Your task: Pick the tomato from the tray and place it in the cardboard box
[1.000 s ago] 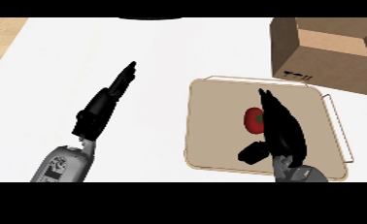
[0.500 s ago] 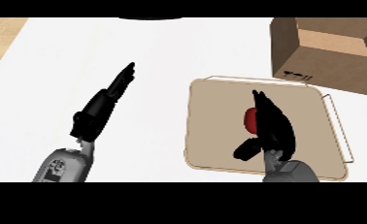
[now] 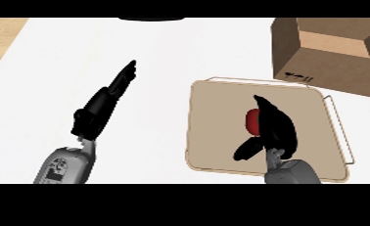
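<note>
1. White counter (image 3: 159, 54) is carrying one tray (image 3: 217, 98) and one cardboard box (image 3: 318, 68).
2. One tomato (image 3: 252, 122) is sitting on tray, right hand (image 3: 278, 129) covering it, fingers straight, not closed.
3. Left hand (image 3: 104, 102) is lying released, apart.

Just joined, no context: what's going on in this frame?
The right robot hand is over the beige tray, right beside the red tomato and covering part of it. Its fingers look straight, thumb spread, so the tomato doesn't appear grasped or lifted yet. The open cardboard box sits just beyond the tray's far right corner. The left robot hand is open over the white counter, holding nothing.
</note>
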